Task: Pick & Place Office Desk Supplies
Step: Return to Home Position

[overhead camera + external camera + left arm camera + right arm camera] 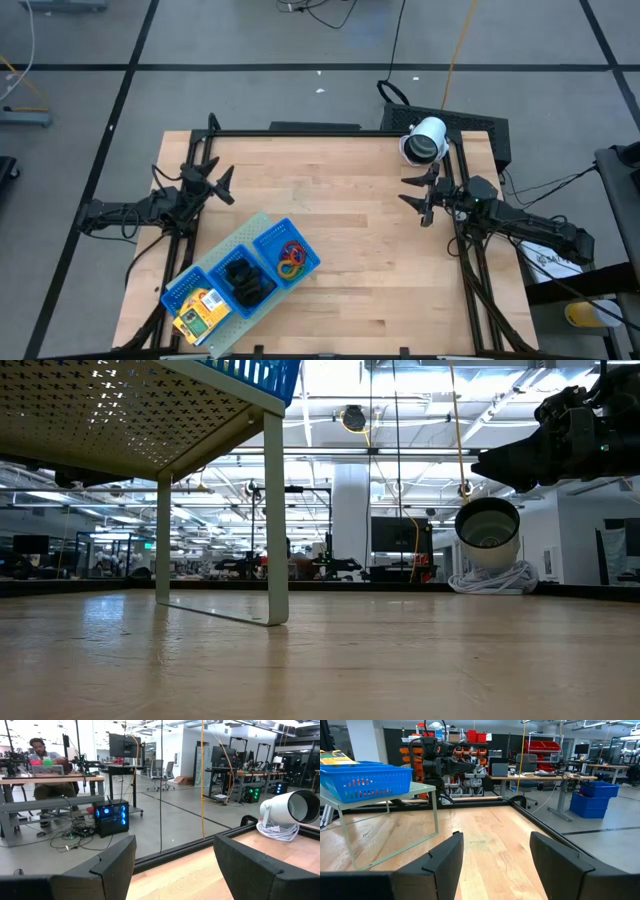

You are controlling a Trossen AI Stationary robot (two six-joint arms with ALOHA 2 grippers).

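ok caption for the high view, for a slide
yellow packs, black clips, coloured rings in the blue tray; left gripper and right gripper at the table sides, jaws open

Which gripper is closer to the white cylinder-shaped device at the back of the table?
Right. The right gripper is open just in front of the white device, on its side of the table; the left gripper sits across the table, near the blue tray.

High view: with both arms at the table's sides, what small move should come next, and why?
Probably just park both arms. The left gripper and right gripper are open and empty, and the rings, black clips and yellow packs sit in the blue tray.
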